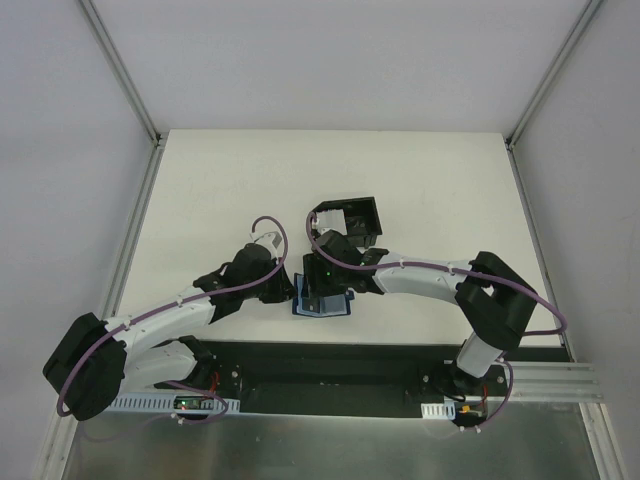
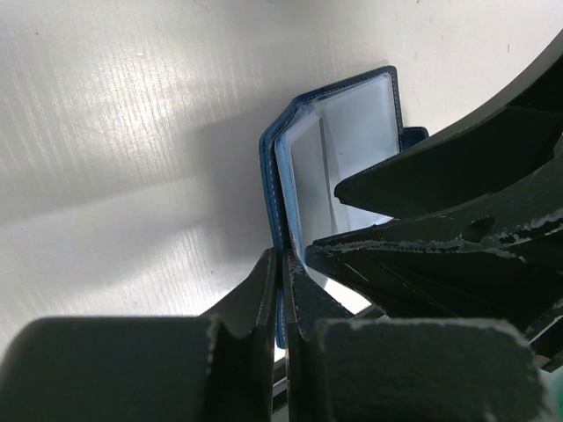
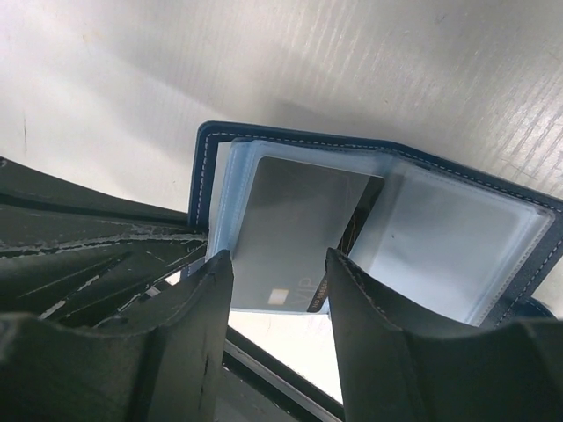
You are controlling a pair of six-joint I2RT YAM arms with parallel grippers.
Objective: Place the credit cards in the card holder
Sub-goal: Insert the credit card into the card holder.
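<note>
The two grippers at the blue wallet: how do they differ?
Left gripper is shut, pinching the cover edge of the card holder; right gripper has jaws apart. Left gripper holds the blue cover; right gripper straddles a grey card lying partly in a clear sleeve, grip unclear. Both have black fingers and work on the same card holder.

Overhead view: bright, even, diffuse light; white table [image 1: 250,180] nearly washed out, faint soft shadows under arms. Wrist views: streaky glare on table, broad soft shadow beside card holder [image 2: 352,123], pale sheen on clear sleeves. Near fingers [image 3: 193,334] blurred, underexposed.
</note>
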